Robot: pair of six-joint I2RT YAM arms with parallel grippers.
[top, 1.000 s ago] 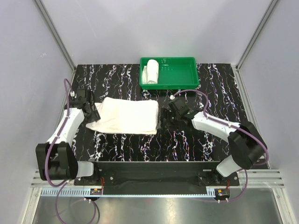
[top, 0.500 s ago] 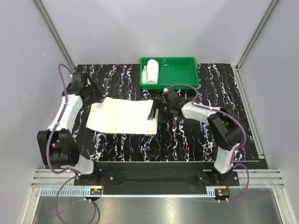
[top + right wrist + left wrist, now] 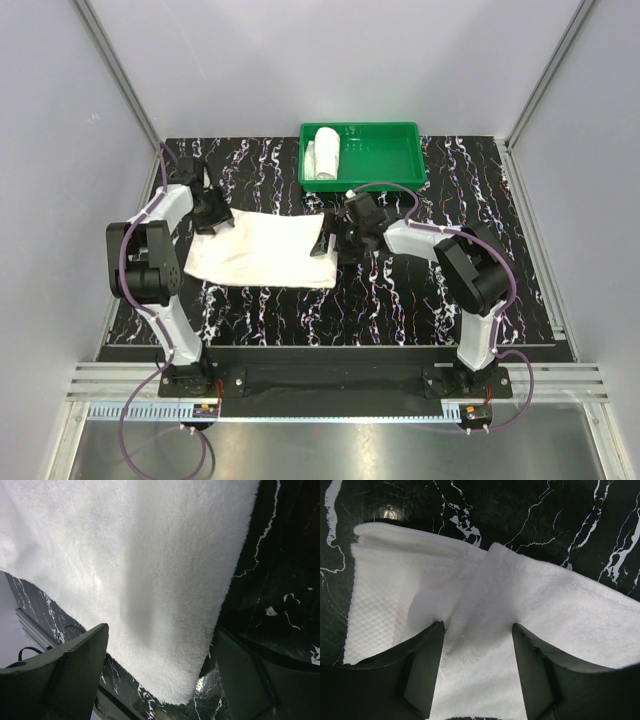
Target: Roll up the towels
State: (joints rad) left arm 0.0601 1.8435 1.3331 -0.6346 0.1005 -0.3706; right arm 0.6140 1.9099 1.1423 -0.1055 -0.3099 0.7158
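- Fig.: the large white terry-cloth towel (image 3: 265, 250) lies spread on the black marbled surface (image 3: 400, 300), left of centre. The small white terry-cloth towel (image 3: 325, 152) sits already rolled in the green plastic tray (image 3: 415, 160) at the far edge.
- L: my left gripper (image 3: 477, 630) is at the large towel's far-left corner. Its jaws stand apart, astride a raised ridge of cloth, and are not pinched onto it.
- R: my right gripper (image 3: 160, 630) is at the towel's right short edge. Its jaws are wide apart and hold nothing, w/ one finger over cloth and the other over bare surface.
- Step, as I judge it: take hold at both ends and square the towel up before the roll starts. One of the two towels is done.
- To do it well:
  - Go low at the R edge so the jaws catch the full thickness, not just pile.
  - Close L on the ridge gently, since terry slips and bunches.
  - Pull both ends evenly and keep the long edges parallel.
- Risk: if the L ridge isn't smoothed out, the roll prob. goes lopsided.
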